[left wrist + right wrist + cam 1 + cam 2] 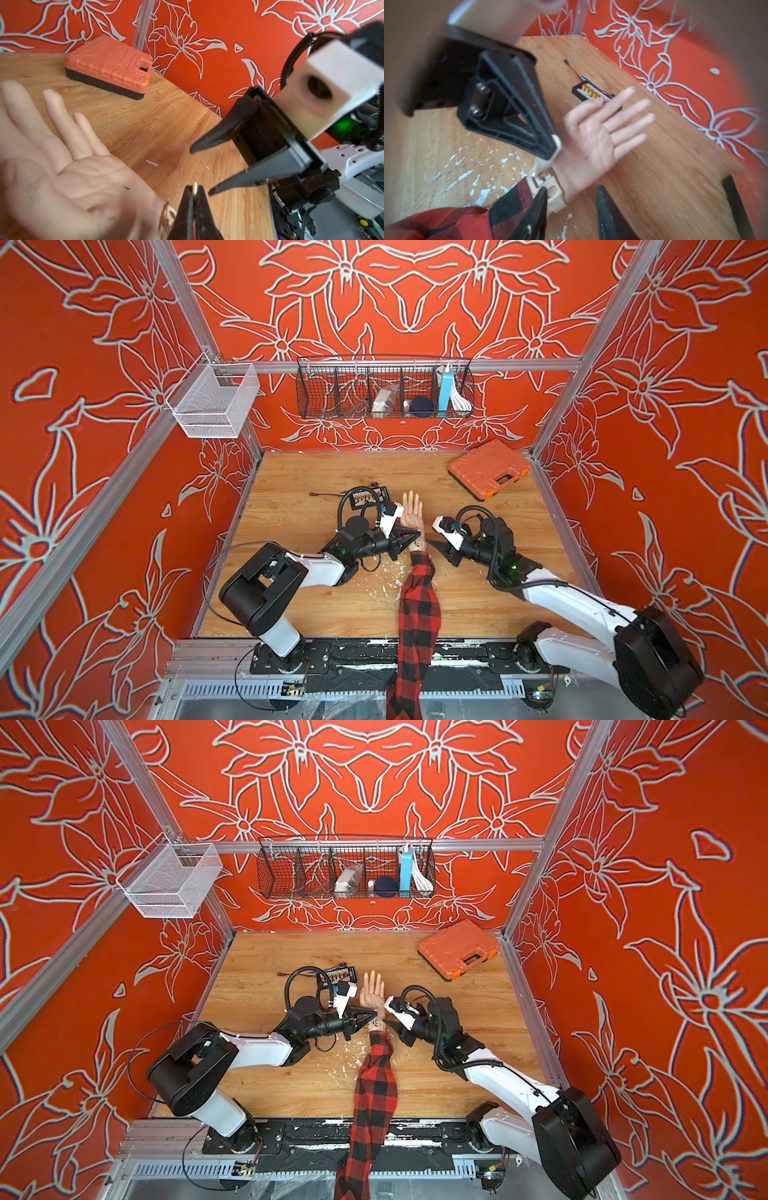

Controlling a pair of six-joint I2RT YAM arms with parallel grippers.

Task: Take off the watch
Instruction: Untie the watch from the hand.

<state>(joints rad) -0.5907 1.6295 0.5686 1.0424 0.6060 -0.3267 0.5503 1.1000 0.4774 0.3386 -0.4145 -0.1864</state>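
A person's hand [412, 514] is held palm up above the wooden table, its arm in a red-and-black plaid sleeve [419, 605]. The watch [418, 544] sits on the wrist; only its cream strap and buckle [550, 187] show. My left gripper [194, 188] is shut on the free end of the strap, and a cream tip pokes out between its fingers. In both top views it reaches the wrist from the left [374, 1016]. My right gripper [571, 188] stands open on the other side of the wrist. One of its fingers is right beside the strap loop, the other over bare wood.
An orange tool case [489, 468] lies at the back right of the table. A black bit holder [370, 495] with a thin cable sits behind the left arm. A black wire basket [384, 387] and a white mesh basket [216, 400] hang on the frame. White flecks dot the wood.
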